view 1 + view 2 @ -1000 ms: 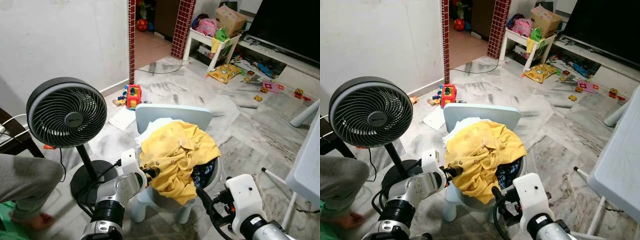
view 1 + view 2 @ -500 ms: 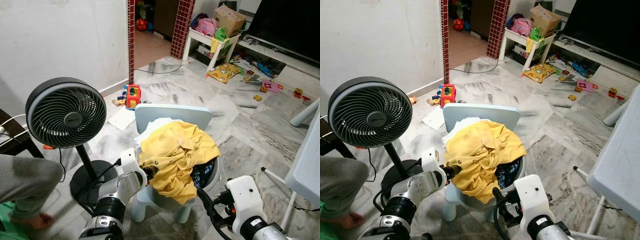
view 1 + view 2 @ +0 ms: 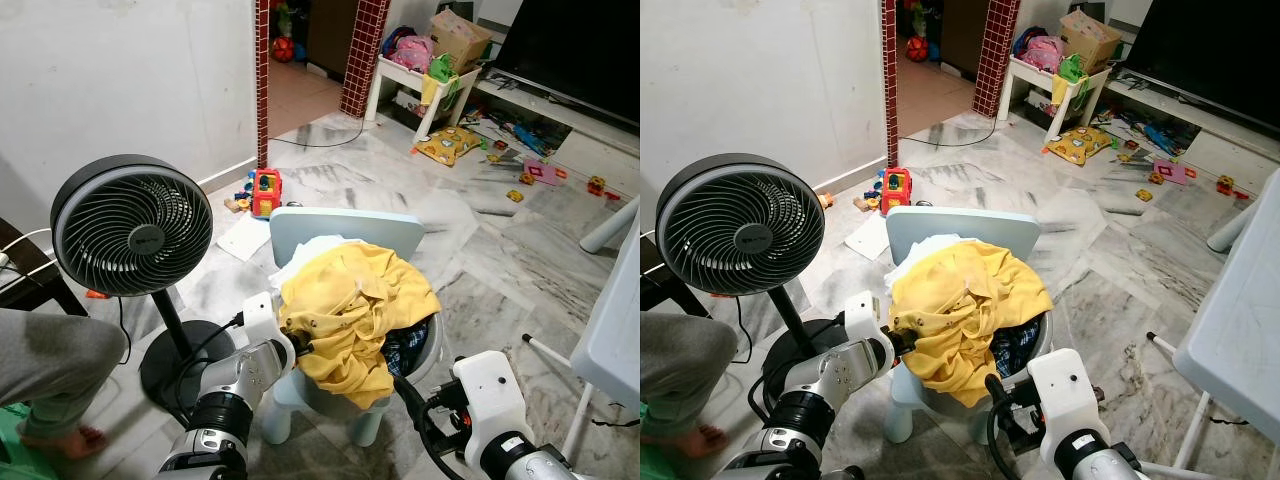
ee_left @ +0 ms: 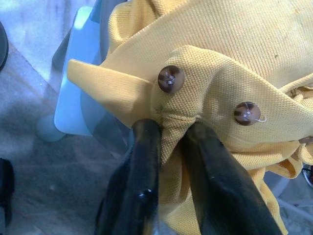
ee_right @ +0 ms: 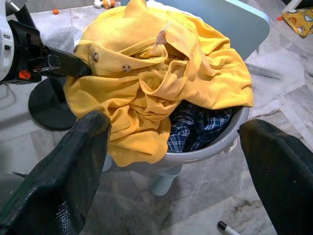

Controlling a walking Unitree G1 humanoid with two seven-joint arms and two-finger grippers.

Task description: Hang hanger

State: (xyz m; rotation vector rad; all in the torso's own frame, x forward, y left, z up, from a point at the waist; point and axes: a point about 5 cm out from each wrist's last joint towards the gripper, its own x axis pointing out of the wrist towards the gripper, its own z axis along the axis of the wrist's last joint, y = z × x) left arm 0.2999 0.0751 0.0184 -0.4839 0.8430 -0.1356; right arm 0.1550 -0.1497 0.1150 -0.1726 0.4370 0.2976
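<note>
A yellow button shirt [image 3: 355, 300] lies crumpled on top of a laundry pile in a grey basin [image 5: 215, 147]. The basin sits on a small light-blue chair [image 3: 345, 228]. My left gripper [image 4: 171, 129] is at the pile's left side, shut on a fold of the shirt's buttoned edge, just below two brown buttons. In the left eye view it is the left gripper [image 3: 297, 347] at the shirt's lower left. My right gripper [image 5: 173, 122] is open, its fingers spread wide, low in front of the chair and apart from the pile. A blue plaid garment [image 5: 195, 127] shows under the shirt.
A black standing fan [image 3: 132, 235] is close on the left. A seated person's leg [image 3: 50, 365] is at the far left. A white table [image 3: 615, 330] is at the right edge. Toys and a shelf [image 3: 430, 75] litter the far floor. A table leg rests on the tiles.
The left gripper has pressed in slightly at the shirt's edge, and the folds near it have bunched a little. The right arm has stayed put.
</note>
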